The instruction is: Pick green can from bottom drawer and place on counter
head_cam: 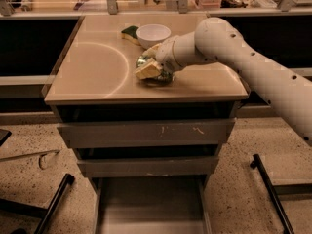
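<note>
The green can is on the counter, right of its middle, shiny and partly covered by my gripper. The gripper comes in from the right on a white arm and is opening around the can, which rests on or just above the counter top. The bottom drawer is pulled out below the cabinet; the part of its grey floor that shows has nothing on it.
A white bowl and a green-yellow sponge sit at the back of the counter, just behind the gripper. Two scuffed grey drawers are above the open one. Black chair legs and a black bar lie on the speckled floor.
</note>
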Robot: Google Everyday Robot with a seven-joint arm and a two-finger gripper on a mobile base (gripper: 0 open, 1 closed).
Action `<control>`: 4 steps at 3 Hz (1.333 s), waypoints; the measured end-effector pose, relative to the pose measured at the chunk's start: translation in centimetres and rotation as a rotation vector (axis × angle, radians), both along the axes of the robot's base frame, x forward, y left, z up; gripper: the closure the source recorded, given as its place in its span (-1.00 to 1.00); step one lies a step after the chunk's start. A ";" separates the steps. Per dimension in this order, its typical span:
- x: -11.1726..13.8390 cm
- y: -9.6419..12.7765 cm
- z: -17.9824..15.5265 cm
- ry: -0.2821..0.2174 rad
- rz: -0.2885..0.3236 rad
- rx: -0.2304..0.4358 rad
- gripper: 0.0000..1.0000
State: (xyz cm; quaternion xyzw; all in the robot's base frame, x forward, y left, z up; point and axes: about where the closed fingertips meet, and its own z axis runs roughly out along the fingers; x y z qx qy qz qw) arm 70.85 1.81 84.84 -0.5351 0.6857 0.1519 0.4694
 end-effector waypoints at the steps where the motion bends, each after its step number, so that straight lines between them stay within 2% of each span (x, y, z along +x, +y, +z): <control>1: 0.0 0.0 0.0 0.000 0.000 0.000 -0.29; 2: 0.0 0.0 0.0 0.000 0.000 0.000 -0.76; 3: 0.0 0.0 0.0 0.000 0.000 0.000 -1.00; 4: 0.0 0.0 0.0 0.000 0.000 0.000 -1.00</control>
